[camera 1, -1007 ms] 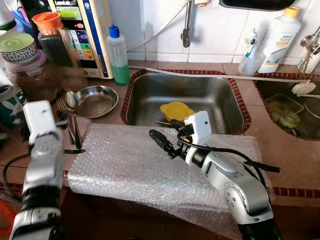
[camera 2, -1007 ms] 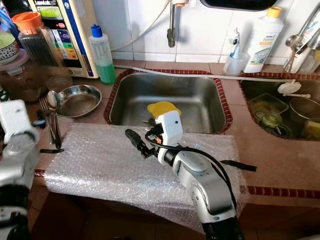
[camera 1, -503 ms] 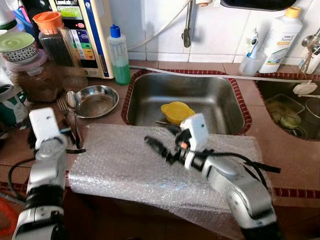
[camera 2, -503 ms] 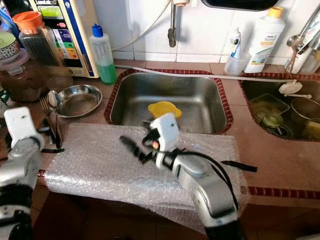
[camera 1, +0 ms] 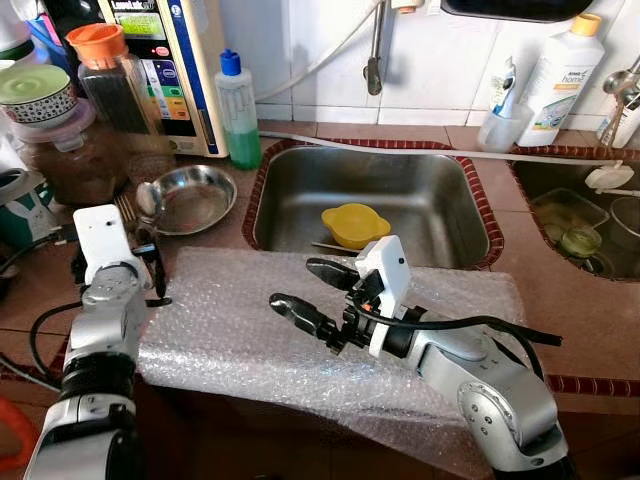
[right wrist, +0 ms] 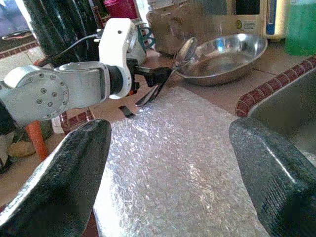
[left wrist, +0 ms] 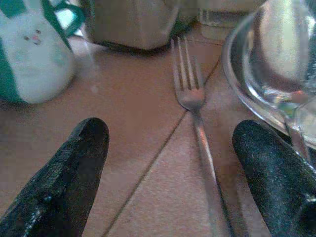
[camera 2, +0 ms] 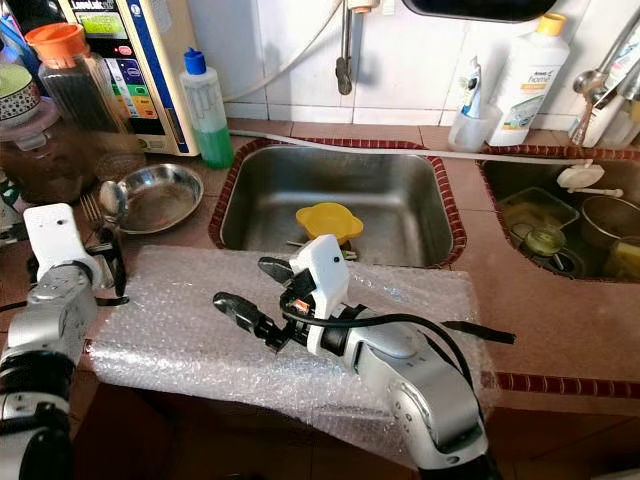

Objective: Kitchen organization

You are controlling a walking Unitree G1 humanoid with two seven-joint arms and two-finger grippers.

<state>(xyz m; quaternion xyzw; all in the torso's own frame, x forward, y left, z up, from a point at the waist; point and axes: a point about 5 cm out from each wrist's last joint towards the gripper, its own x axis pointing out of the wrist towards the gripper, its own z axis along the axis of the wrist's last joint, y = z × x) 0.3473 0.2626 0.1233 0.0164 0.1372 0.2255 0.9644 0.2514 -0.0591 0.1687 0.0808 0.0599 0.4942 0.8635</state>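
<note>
Fork, steel, lying flat on the brown tiled counter between the two spread fingers of the left gripper, tines pointing away from the fingertips, handle running back toward them; neither finger touches it. Spoon, just beyond the finger on one side, its bowl resting against the rim of a shallow steel dish. White mug with green trim, well past the other finger. Brown-filled jar, directly ahead of the fork's tines. Tall jar with orange lid and green liquid bottle with blue cap, farther back by the wall. Bubble wrap sheet, spread over the counter's front edge, beside the left gripper and beneath the right gripper, whose fingers are wide apart and empty above the sheet. Steel sink, behind the right gripper's upper finger, holding a yellow bowl. White detergent bottle with yellow cap and a clear cup, on the ledge far beyond the sink. Second basin, at the far right, with dishes inside, too indistinct to itemise.
</note>
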